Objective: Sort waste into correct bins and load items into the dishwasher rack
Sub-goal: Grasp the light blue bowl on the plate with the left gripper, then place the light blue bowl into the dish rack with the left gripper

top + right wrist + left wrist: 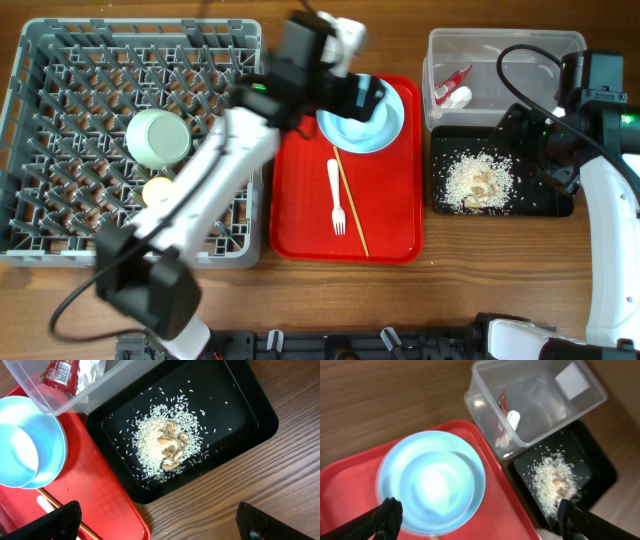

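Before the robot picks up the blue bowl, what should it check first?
1. Left tool open: ok, fingers spread wide above the pale blue bowl.
2. Bowl empty: ok, nothing shows inside it.
3. Wooden stick clear of the bowl's rim: cannot tell, because its end lies very close.
4. Free spots in the dishwasher rack: ok, only the pale green bowl and yellow cup sit in it.
5. Right tool out of the way: ok, it is open and over by the black tray.
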`<state>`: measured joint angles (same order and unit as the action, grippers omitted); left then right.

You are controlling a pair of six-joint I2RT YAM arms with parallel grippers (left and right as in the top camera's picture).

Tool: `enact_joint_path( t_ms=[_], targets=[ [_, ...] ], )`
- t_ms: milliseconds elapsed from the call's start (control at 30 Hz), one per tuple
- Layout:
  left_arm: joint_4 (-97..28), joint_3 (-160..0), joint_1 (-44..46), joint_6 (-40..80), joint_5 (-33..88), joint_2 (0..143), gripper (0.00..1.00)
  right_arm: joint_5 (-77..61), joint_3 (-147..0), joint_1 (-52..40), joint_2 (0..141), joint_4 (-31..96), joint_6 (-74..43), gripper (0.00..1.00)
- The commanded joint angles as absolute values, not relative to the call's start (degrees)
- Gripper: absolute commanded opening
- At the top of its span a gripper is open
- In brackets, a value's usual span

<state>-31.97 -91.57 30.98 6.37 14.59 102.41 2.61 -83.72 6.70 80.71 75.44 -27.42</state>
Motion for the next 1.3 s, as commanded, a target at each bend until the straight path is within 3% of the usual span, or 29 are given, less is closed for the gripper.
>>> enact_joint_path(
  t_ms=[0,100,233,400,633,800,1133,1267],
  targets=[
    [-29.0,-91.9,36.8,7.8,4.3,109.7,1.0,2.7,-84.0,6.8,80.1,75.8,-28.0,1.0],
    [-27.9,-91.9,39.1,7.8,2.0,115.3,0.89,2.5,-84.0,6.8,80.1,75.9,-27.0,1.0],
    [-28.6,-91.9,39.4,7.8,-1.4,121.2,0.69,2.5,-84.0,6.8,80.1,76.2,-27.0,1.0],
    [-32.0,-91.8,39.4,7.8,-4.4,122.9,0.43,2.5,-84.0,6.8,80.1,76.2,-27.0,1.0],
    [-35.4,-91.7,39.4,7.8,-6.1,122.9,0.16,2.5,-84.0,6.8,80.1,76.2,-27.0,1.0],
    [-37.2,-91.7,39.4,7.8,-6.1,122.9,0.04,2.5,-84.0,6.8,80.1,76.2,-26.9,1.0],
    [-38.7,-91.9,36.9,7.7,-4.9,110.2,0.04,2.5,-84.0,6.8,80.1,76.2,-26.9,1.0],
    [-38.7,-91.9,30.2,7.7,6.2,101.4,0.04,2.5,-84.0,6.8,80.1,76.2,-26.9,1.0]
  ],
)
